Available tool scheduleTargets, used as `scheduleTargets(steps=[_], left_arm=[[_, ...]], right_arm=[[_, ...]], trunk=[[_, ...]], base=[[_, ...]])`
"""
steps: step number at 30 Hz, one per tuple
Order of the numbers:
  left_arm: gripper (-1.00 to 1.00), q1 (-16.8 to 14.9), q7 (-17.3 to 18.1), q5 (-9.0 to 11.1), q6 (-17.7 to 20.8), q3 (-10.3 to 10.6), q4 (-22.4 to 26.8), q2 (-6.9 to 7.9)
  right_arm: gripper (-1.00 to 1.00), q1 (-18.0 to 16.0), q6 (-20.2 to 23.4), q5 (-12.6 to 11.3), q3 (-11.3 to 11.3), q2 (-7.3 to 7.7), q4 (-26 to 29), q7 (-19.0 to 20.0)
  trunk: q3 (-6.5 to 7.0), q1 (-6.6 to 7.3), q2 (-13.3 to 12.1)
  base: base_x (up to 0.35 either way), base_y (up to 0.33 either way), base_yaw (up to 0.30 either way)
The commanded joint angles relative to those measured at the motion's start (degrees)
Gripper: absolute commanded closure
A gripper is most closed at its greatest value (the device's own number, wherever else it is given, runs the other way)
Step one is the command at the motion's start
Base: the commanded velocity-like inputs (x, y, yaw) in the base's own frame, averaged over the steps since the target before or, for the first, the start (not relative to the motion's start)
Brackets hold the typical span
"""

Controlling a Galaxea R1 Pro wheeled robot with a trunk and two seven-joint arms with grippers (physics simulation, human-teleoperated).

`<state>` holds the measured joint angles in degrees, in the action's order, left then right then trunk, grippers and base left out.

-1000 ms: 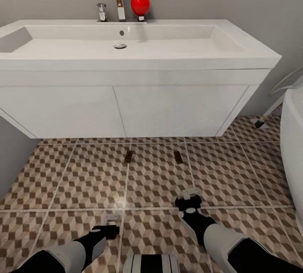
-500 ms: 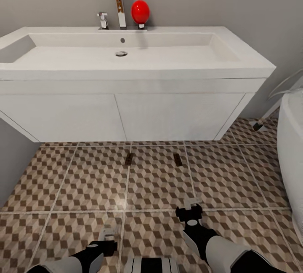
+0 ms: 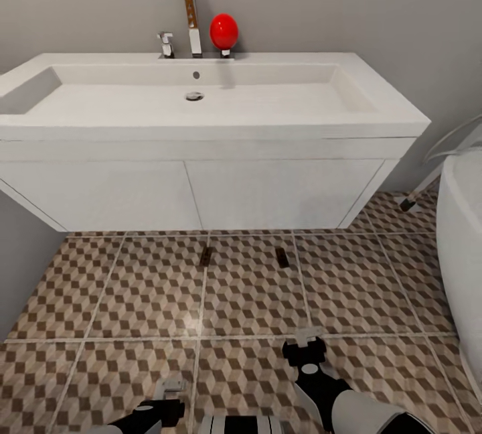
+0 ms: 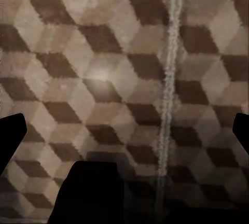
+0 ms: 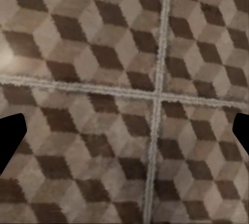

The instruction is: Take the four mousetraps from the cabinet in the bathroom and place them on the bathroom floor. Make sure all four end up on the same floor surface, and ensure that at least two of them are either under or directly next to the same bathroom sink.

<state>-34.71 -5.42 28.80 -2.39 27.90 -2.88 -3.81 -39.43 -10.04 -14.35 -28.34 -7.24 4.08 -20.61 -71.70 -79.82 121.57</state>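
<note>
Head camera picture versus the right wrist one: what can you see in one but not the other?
The head view alone has the sink with its tap and red ball, two mousetraps lying on the tiles just in front of the vanity, and both arms. The right wrist view alone gives a close look at a crossing of grout lines. Both share the cube-patterned bathroom floor.

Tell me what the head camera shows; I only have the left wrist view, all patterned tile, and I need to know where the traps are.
Observer: Two mousetraps lie on the floor just in front of the white vanity under the sink.
Operator: Is either gripper holding one?
Observer: The right gripper is open over bare tile, nothing between its fingers.
Operator: What's to the right?
Observer: A white bathtub edge.
</note>
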Motion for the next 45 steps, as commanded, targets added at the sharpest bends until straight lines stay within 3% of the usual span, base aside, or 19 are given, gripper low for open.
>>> scheduleTargets(steps=[1, 22, 34, 45], left_arm=[[-1.0, 0.07, -0.02, 0.47, -0.25, 0.48, -0.2, -0.05], [-1.0, 5.93, 0.14, 0.32, -0.24, 0.57, -0.28, 0.67], [-1.0, 8.82, 0.2, 0.29, -0.17, 0.65, -0.24, 0.66], [-1.0, 10.26, 0.23, 0.29, -0.1, 0.66, -0.34, 0.88]], right_arm=[[-1.0, 0.16, -0.4, -0.6, -0.49, -0.02, -0.07, -0.14], [-1.0, 7.65, -3.84, -0.55, -0.57, 0.14, -0.12, -0.13], [-1.0, 11.71, -4.53, -0.61, -0.53, 2.21, -0.23, 0.19], [-1.0, 14.47, -4.56, -0.66, -0.54, 2.36, -3.12, 0.22]], trunk=[[0.15, 0.23, -0.4], [3.92, 4.84, -8.82], [6.08, 7.48, -13.64], [8.05, 9.9, -18.05]], base=[[0.0, 0.0, 0.0], [0.0, 0.0, 0.0], [0.0, 0.0, 0.0], [0.0, 0.0, 0.0]])
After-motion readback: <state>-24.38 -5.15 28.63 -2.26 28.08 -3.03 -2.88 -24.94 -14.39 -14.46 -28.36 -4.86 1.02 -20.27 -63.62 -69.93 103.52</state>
